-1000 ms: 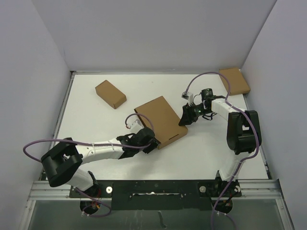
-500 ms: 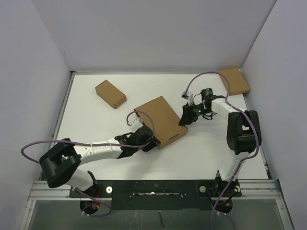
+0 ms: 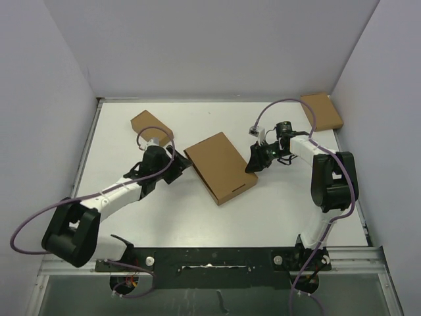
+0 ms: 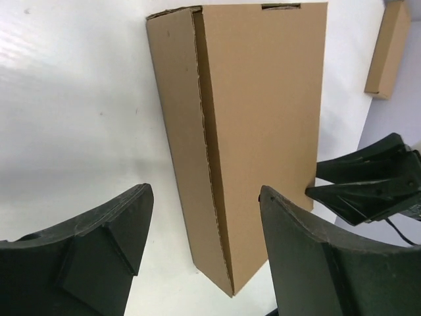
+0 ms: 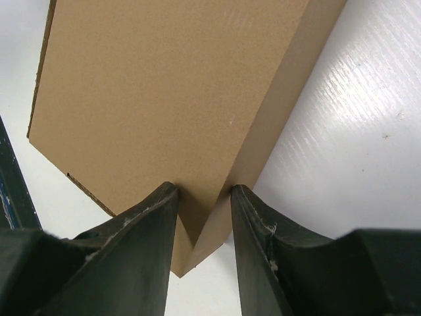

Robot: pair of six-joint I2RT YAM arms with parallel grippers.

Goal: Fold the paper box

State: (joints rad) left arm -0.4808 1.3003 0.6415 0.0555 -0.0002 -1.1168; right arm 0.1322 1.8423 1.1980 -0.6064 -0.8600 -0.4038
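We see brown corrugated-cardboard paper box (image 3: 220,168) folded, lying at centre of white table (image 3: 276,210) – right gripper (image 3: 251,164) clenched on its right corner – left gripper (image 3: 176,168) empty, jaws spread, just left of box, not touching

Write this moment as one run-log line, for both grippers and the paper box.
paper box: folded, lying on table | left gripper: open, facing box | right gripper: shut on box edge

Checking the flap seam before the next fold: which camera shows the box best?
Left wrist: the box is large in frame, with its top panel, side wall, the seam between them and an end slot all clear. Top external shows it whole but small. Right wrist shows only part of it, one corner pinched in the right gripper.
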